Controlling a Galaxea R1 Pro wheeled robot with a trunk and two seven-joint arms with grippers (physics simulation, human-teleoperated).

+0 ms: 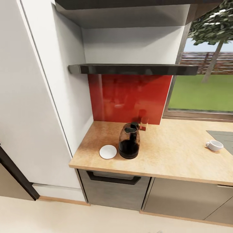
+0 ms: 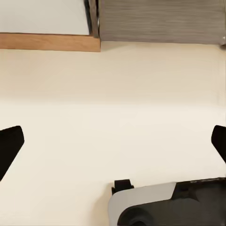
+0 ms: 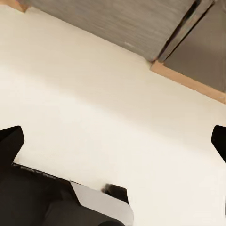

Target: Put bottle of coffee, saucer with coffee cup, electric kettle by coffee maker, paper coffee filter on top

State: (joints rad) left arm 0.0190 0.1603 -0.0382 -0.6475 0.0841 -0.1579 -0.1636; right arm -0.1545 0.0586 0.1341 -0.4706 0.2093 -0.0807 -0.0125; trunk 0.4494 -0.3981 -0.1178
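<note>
Floor [image 3: 94, 103]: pale cream, bare
Cabinet fronts [image 3: 117, 21]: grey, wood-grain, dark seam between two panels
Plinth [image 3: 188, 81]: tan strip under the cabinets
Right gripper [image 3: 113, 139]: black fingertips [image 3: 10, 141] wide apart, holding nothing
Robot base [image 3: 52, 202]: black and grey

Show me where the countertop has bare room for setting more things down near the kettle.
The widest bare stretch of the kitchen countertop runs between the electric kettle and the coffee cup. A smaller bare patch lies behind the saucer, toward the red backsplash. It is crowded where saucer and kettle sit close together, with a small clear item behind the kettle.
</note>
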